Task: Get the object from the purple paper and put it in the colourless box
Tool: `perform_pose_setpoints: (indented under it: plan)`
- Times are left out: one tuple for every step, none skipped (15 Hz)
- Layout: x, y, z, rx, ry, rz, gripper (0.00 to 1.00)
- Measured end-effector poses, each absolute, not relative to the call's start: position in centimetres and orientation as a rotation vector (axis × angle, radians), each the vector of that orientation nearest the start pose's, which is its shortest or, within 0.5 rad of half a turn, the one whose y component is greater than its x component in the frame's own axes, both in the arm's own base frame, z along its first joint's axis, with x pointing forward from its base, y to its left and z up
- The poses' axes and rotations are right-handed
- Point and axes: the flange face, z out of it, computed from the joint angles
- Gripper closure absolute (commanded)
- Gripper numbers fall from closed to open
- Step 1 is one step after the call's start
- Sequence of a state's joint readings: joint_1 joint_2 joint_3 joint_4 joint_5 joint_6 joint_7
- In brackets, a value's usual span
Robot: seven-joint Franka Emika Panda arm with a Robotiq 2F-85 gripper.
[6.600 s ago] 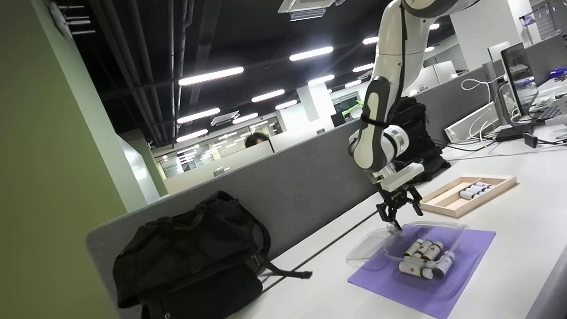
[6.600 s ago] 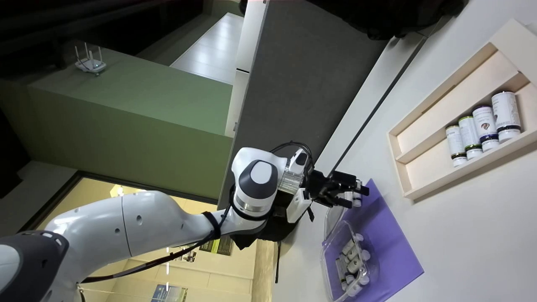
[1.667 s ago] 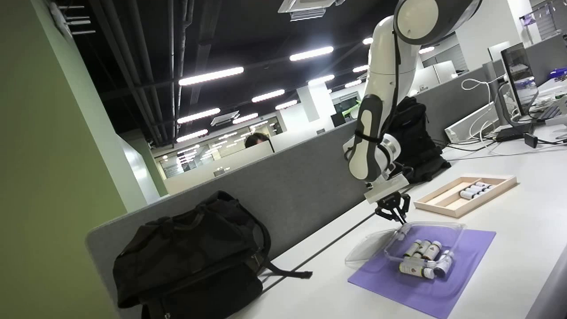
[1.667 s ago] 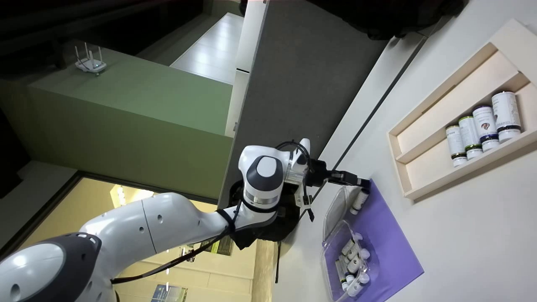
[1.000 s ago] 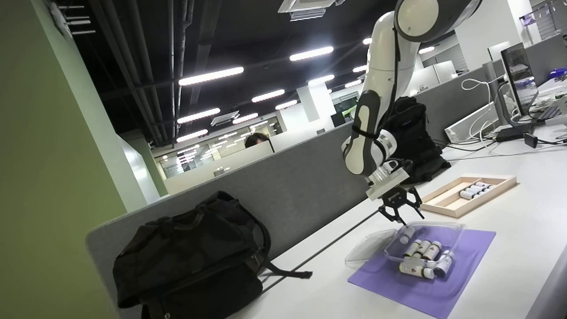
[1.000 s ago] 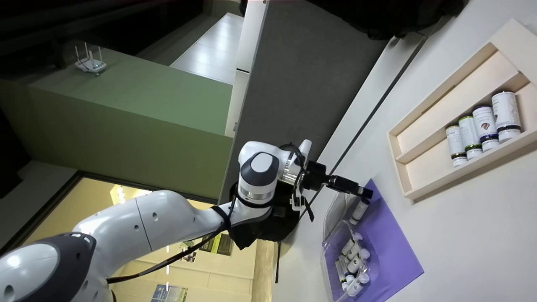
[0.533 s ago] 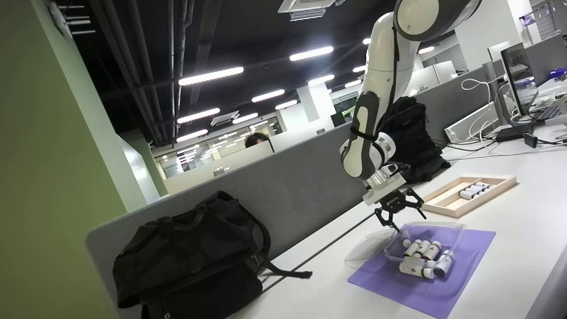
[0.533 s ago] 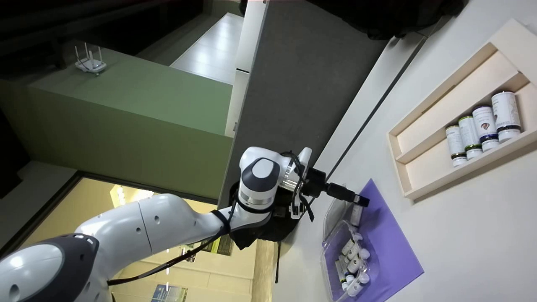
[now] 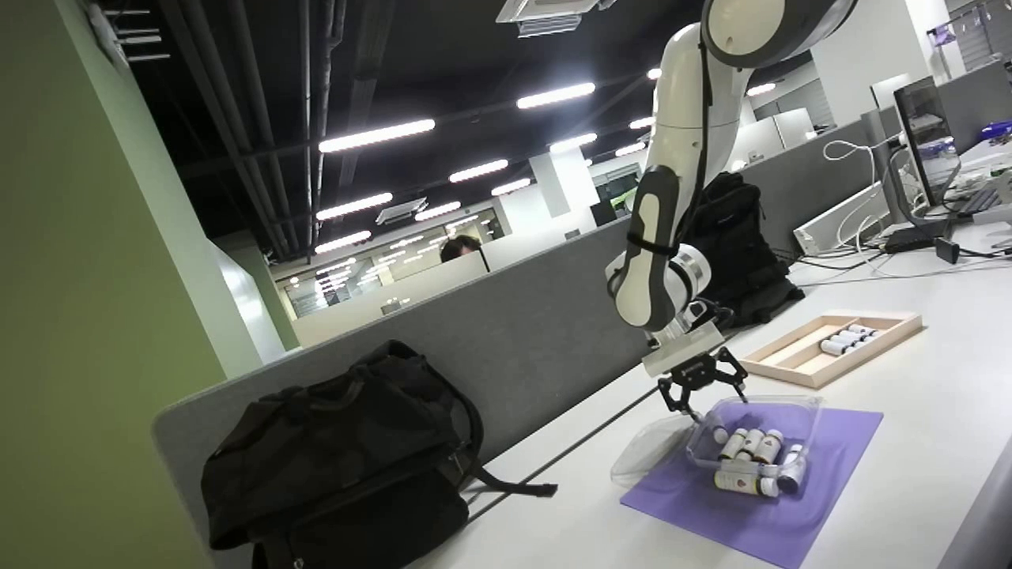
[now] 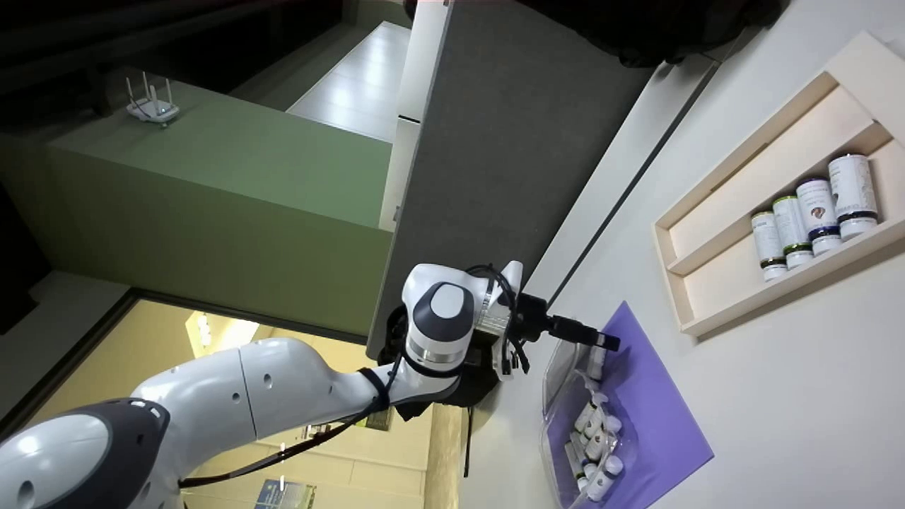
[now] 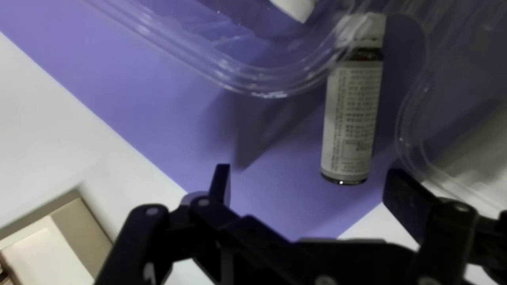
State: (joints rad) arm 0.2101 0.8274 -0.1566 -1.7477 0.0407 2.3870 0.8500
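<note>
White desk under the gripper, grey partition beyond it. Fingers spread wide. Task bottle lies on its side on the purple paper, below and just ahead of the fingertips, nearer one (cap end overlapped by the colourless box in the wrist view). Box extends farther ahead, other bottles inside; wooden tray off past the opposite finger, white bottles in it.

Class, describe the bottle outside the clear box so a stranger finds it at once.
On the white desk lies a purple paper. A clear box on it holds several bottles. In the wrist view, the bottle lies on its side at the box's corner: unlike the others, its labelled body rests outside, directly on the paper.
</note>
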Motion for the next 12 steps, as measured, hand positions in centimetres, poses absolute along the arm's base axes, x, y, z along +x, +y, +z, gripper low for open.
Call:
perform_pose_setpoints:
  plan:
    - [63.2,4.2,9.0,-3.043,1.253,0.178,0.0]
    - [63.2,4.6,9.0,-3.042,1.237,0.16,0.0]
    - [63.2,5.0,9.1,-3.042,1.221,0.146,0.0]
    - [63.2,5.5,9.1,-3.04,1.205,0.132,0.0]
    - [63.1,6.0,9.2,-3.039,1.188,0.117,0.0]
    - [63.1,6.5,9.2,-3.04,1.168,0.108,0.0]
    - [63.0,7.0,9.3,-3.041,1.147,0.102,0.25]
    - [62.9,7.4,9.4,-3.044,1.127,0.105,0.25]
    - [62.8,7.8,9.5,-3.046,1.11,0.108,0.31]
    - [62.7,8.0,9.5,-3.048,1.097,0.11,0.39]
    - [62.7,8.1,9.6,-3.05,1.088,0.111,0.45]
    - [62.6,8.0,9.5,-3.051,1.083,0.111,0.5]
